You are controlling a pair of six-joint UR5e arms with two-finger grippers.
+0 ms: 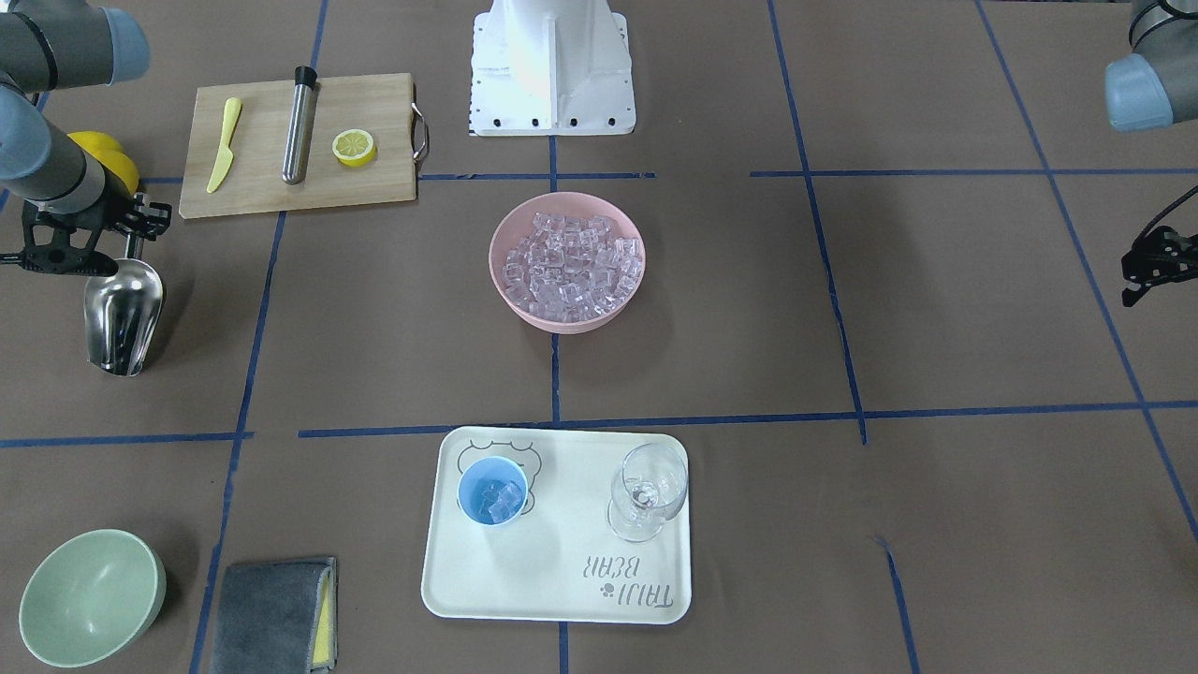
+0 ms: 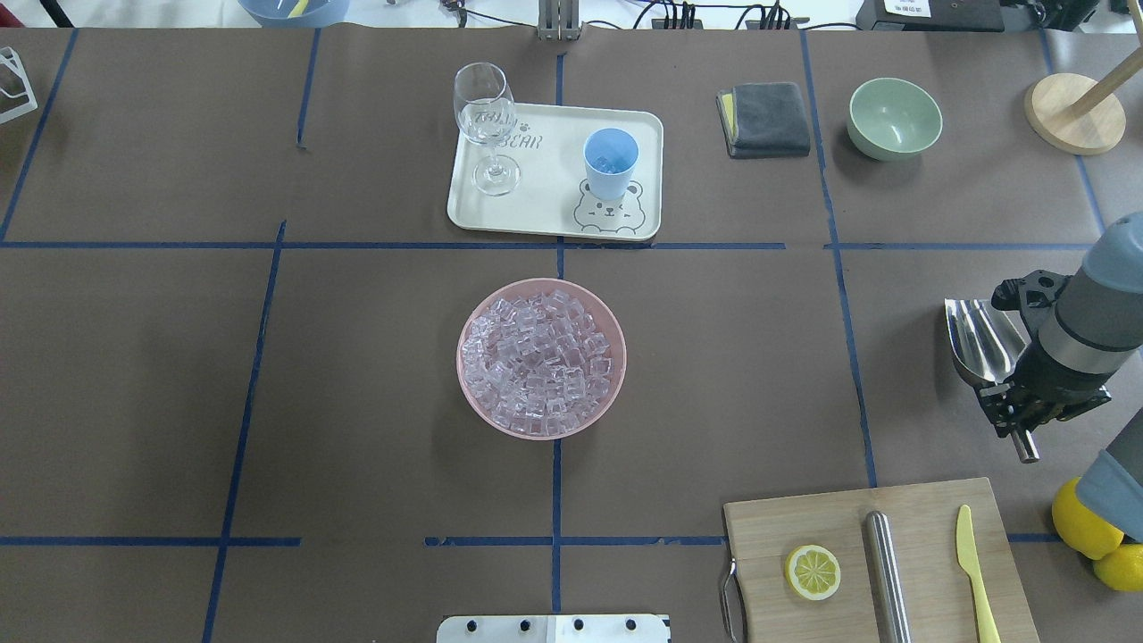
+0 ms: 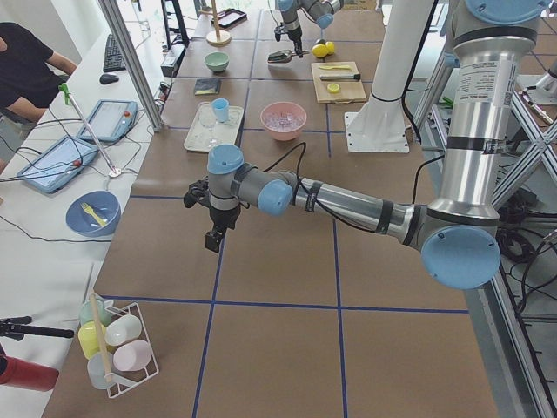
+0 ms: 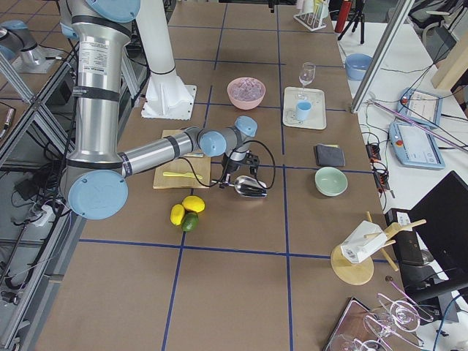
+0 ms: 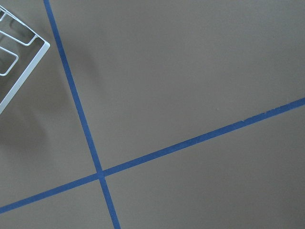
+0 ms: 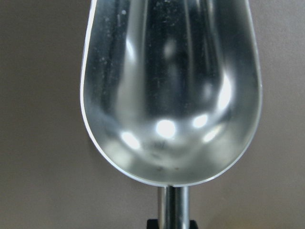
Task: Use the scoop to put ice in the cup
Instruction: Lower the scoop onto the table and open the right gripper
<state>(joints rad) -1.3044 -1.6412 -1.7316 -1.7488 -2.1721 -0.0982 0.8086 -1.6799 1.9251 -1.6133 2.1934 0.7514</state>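
Right tool (image 2: 1009, 397) pinches the scoop (image 2: 982, 339) by its thin, likely slick steel handle; the trough is empty. Overhead, it sits at 3 o'clock of the pink bowl (image 2: 618, 357) of slippery ice (image 2: 540, 357); the cup (image 2: 611, 165), at 12, holds cubes. Left tool (image 1: 1149, 270): empty; open or closed, cannot tell.

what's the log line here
right jaws: shut on scoop, empty | cup: some ice inside, on tray | left arm: away from tray
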